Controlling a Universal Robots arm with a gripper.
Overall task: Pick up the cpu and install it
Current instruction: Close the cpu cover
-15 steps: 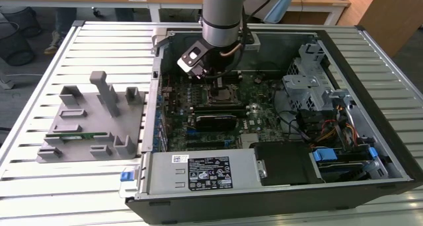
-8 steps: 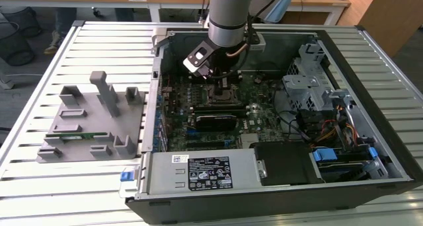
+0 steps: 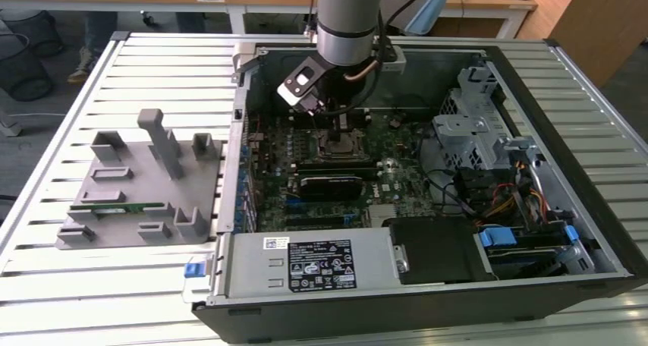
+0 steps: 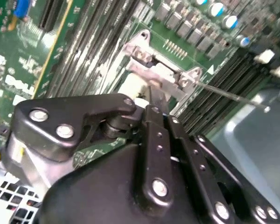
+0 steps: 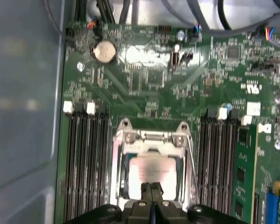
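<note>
Reading this as the seating end of the install, not the pick. The arm is down inside the open computer case (image 3: 567, 73), with the gripper (image 3: 339, 120) directly over the socket area of the motherboard (image 3: 405, 175).

In the first wrist view the cpu (image 5: 151, 167) lies flat, silver top up, inside the socket frame (image 5: 151, 136), between the two banks of memory slots (image 5: 84, 158). It looks square to the frame. Whether it is fully bedded can't be told from this angle.

The gripper (image 5: 151, 189) has its fingertips drawn together with no visible gap, right over the near edge of the chip. Whether they touch it or sit just clear can't be told. Nothing shows clamped between them, so the likely read is that the chip is out of the grip and resting in the socket. The second wrist view agrees: the fingers (image 4: 151, 126) converge to a closed tip at the frame.

The retention lever (image 5: 192, 156) is a thin wire running alongside the frame and looks unlatched, so by this read the chip is placed but not locked.

Any motion from here calls for straight vertical travel and almost no side load. The tip is hemmed in by the frame and lever, and a sideways nudge could skew the chip on the socket contacts.

The grey fixture (image 3: 121, 187) on the exterior view's left holds a green memory stick (image 3: 117, 207), well apart from the work.
</note>
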